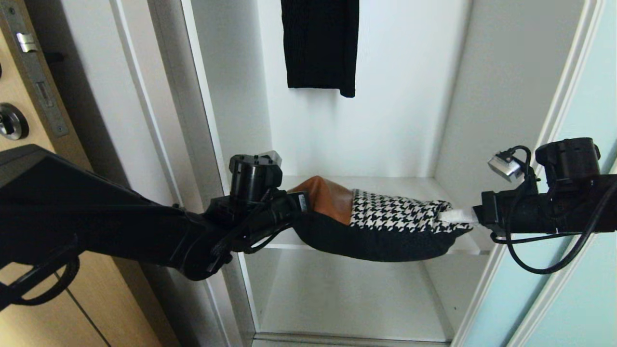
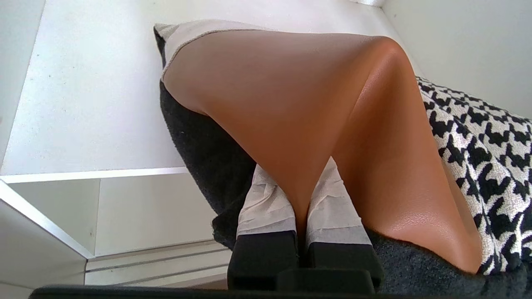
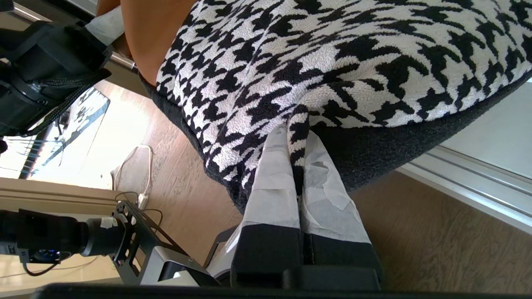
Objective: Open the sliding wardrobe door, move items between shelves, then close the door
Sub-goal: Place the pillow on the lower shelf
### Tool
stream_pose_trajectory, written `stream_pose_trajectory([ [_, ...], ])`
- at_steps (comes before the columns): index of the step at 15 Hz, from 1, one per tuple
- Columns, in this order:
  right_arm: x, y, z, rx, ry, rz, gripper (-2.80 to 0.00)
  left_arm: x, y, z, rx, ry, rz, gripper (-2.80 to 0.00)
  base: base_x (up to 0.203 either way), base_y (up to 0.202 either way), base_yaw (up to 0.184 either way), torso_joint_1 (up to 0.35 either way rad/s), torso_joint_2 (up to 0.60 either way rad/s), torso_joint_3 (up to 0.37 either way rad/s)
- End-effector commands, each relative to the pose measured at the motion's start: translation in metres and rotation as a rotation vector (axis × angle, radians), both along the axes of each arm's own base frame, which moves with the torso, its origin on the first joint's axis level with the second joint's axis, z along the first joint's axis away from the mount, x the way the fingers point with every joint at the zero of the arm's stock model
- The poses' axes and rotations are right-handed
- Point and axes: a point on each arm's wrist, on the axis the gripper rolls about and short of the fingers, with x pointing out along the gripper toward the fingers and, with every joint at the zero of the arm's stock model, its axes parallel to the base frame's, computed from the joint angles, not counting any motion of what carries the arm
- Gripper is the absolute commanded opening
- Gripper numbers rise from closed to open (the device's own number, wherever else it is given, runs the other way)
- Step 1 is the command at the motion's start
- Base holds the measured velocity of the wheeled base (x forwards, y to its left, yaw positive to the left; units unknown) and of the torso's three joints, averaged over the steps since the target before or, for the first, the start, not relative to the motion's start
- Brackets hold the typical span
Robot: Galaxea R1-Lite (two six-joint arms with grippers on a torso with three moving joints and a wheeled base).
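The sliding wardrobe door (image 1: 554, 270) is already open. My left tool (image 2: 301, 207) and right tool (image 3: 300, 166) each pinch the cushion (image 1: 385, 226) at opposite ends, seemingly just above the middle shelf's (image 1: 385, 185) front edge; placing and closing remain.

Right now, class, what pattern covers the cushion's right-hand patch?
Black-and-white houndstooth, clearest in the right wrist view.

Black garment (image 1: 320, 46) at 12 o'clock: top cut off by the frame edge. Cushion (image 1: 385, 226): its left end is hidden behind the left pincer (image 1: 301, 205). Sliding door (image 1: 578, 299) at 4 o'clock: only partly in frame.
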Motion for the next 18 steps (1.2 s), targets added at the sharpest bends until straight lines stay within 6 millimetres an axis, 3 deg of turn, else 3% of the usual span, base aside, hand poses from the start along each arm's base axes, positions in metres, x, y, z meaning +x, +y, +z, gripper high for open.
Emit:
stream_pose_trajectory([
  [1,-0.0031,0.0001,0.0022,0.004,-0.005,0.003,-2.80,-0.0005,0.0003,0.0024,-0.007,-0.008,0.001,-2.80,-0.048,0.000,0.003,0.002,0.00,-0.001],
  [18,-0.0121,0.0003,0.0041,0.005,-0.010,0.008,-2.80,-0.0011,0.0013,0.0048,-0.012,-0.015,0.003,-2.80,-0.191,0.000,0.000,0.004,0.00,0.002],
])
